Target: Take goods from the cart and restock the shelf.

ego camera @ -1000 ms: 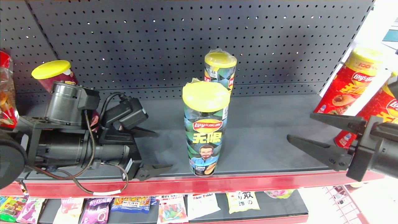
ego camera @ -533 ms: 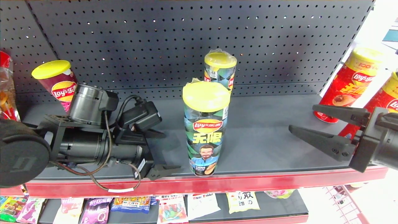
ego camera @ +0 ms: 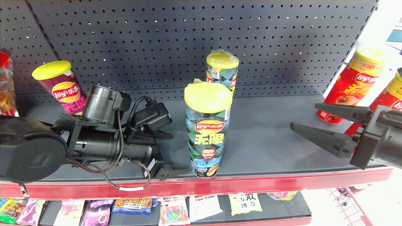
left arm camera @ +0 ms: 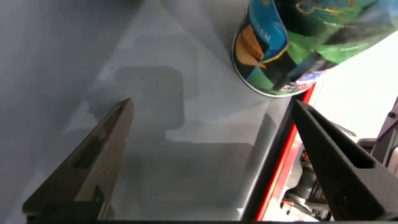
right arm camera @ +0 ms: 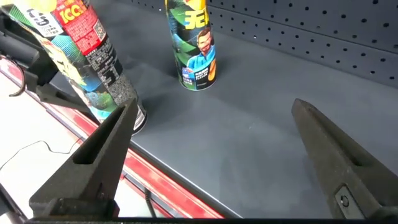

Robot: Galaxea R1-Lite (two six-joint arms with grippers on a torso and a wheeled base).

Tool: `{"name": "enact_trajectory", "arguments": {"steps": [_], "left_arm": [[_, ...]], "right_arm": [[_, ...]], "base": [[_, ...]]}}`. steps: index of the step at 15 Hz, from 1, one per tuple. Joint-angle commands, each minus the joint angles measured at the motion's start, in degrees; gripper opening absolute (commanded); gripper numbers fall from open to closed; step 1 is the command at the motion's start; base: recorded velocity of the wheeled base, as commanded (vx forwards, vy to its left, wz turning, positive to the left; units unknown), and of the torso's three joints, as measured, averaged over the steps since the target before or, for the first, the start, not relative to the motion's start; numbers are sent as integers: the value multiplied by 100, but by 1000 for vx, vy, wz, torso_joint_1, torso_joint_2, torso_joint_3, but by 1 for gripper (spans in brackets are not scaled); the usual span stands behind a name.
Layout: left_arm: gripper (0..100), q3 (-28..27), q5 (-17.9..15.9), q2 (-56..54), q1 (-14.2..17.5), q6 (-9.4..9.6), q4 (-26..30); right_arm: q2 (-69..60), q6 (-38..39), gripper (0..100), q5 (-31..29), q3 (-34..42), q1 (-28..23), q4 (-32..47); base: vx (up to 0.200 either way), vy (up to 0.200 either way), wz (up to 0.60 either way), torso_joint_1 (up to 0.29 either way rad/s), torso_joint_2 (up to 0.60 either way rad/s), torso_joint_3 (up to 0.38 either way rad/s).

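A tall green-and-blue chip can [ego camera: 208,128] with a yellow lid stands upright at the front edge of the grey shelf [ego camera: 267,138]. A second can of the same kind [ego camera: 222,70] stands behind it by the pegboard. My left gripper [ego camera: 179,153] lies low on the shelf just left of the front can, open and empty. In the left wrist view the can's base [left arm camera: 298,43] sits just beyond the left gripper [left arm camera: 212,109]. My right gripper [ego camera: 304,116] hovers open at the shelf's right end, holding nothing. Ahead of the right gripper [right arm camera: 212,109] in its wrist view are the front can [right arm camera: 93,56] and rear can [right arm camera: 196,46].
A maroon chip can [ego camera: 61,84] stands at the back left behind my left arm. Red chip cans [ego camera: 355,81] stand at the right end, close behind my right gripper. The shelf has a red front lip [ego camera: 251,183]. Snack bags [ego camera: 176,208] fill the shelf below.
My left arm has slid right along the shelf toward the front can, uncovering the maroon can. The right gripper has risen slightly. Both cans stay put.
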Motion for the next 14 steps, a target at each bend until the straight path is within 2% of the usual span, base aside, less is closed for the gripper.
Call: {"name": "enact_trajectory", "arguments": {"steps": [1,14], "left_arm": [[100,-78,2,112,-15,-1,-1],[100,-333,37,314,-182,-1,-1]], "right_arm": [[44,-1,100,3,-8,3,-5],[44,7,100,-76,-70,3,-5]], "base": [[0,0,0,0,0,0],[0,0,0,0,0,0]]}}
